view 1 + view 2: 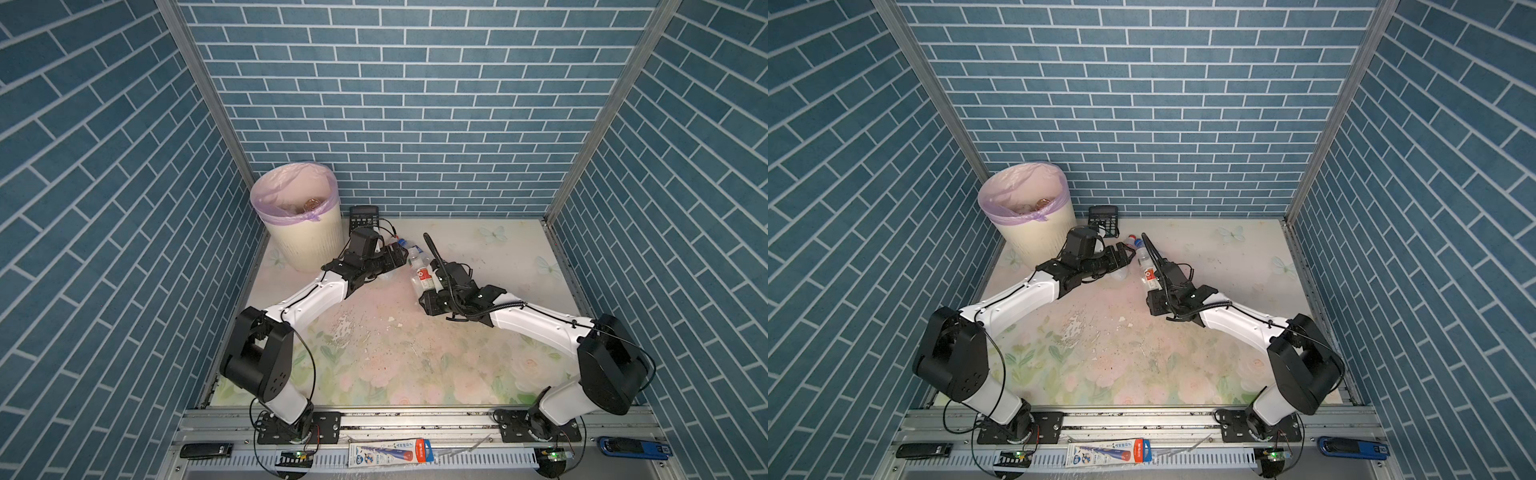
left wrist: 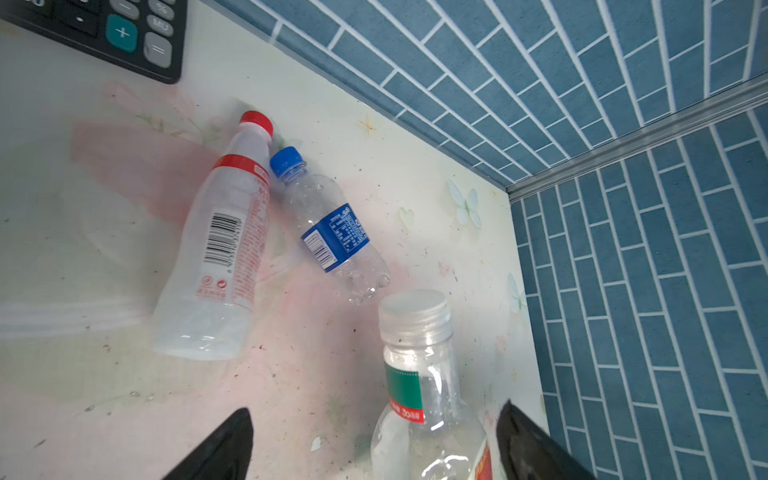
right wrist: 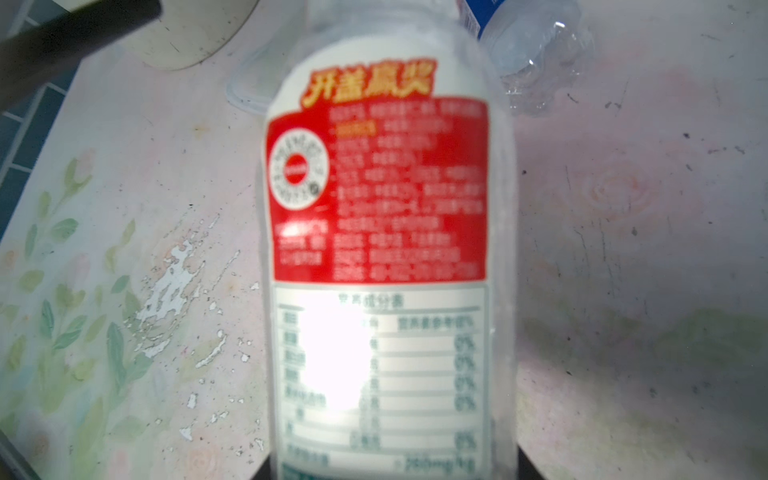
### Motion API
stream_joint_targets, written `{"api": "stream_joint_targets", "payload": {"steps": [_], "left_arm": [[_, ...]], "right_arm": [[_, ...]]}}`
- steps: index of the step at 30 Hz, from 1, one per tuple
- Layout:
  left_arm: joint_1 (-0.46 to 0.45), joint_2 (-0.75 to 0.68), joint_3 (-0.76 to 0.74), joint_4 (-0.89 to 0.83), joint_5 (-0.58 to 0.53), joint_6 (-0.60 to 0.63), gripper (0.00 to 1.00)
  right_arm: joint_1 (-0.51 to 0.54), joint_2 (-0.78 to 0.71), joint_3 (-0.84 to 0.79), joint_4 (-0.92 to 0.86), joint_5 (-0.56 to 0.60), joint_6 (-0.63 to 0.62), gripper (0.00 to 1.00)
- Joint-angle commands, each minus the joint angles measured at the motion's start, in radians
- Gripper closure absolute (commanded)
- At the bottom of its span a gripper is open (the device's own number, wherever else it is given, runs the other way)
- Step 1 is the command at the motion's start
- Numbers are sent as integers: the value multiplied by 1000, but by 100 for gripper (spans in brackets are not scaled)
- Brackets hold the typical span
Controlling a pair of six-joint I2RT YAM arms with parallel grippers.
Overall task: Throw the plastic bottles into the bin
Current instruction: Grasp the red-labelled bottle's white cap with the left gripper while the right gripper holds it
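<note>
The bin (image 1: 299,245) (image 1: 1034,241) stands at the back left, cream with a lilac liner; a brown bottle (image 1: 311,204) lies inside. My right gripper (image 1: 430,284) (image 3: 395,469) is shut on a clear bottle with a red-and-white label (image 1: 419,268) (image 1: 1148,272) (image 3: 378,208). Its white-capped neck (image 2: 417,345) points between the spread fingers (image 2: 224,449) of my open left gripper (image 1: 401,254) (image 2: 376,409), closer to one finger. Beyond them a red-capped bottle (image 2: 220,257) and a blue-capped bottle (image 2: 334,232) (image 1: 401,242) lie side by side on the table.
A black calculator (image 1: 364,216) (image 2: 104,33) lies by the back wall, next to the bin. Blue brick walls close in the back and both sides. A pen package (image 1: 390,453) and small tools lie on the front rail.
</note>
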Motion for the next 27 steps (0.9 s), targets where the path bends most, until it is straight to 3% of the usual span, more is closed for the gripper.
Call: {"api": "stream_joint_targets", "payload": {"steps": [1, 17, 27], "left_arm": [[-14, 34, 35, 31, 18, -15, 10], [-32, 107, 81, 57, 1, -13, 36], [-32, 121, 95, 47, -22, 13, 58]], "right_arm": [[-2, -48, -13, 73, -48, -7, 59], [17, -50, -16, 132, -110, -28, 60], [16, -22, 5, 135, -146, -48, 60]]}}
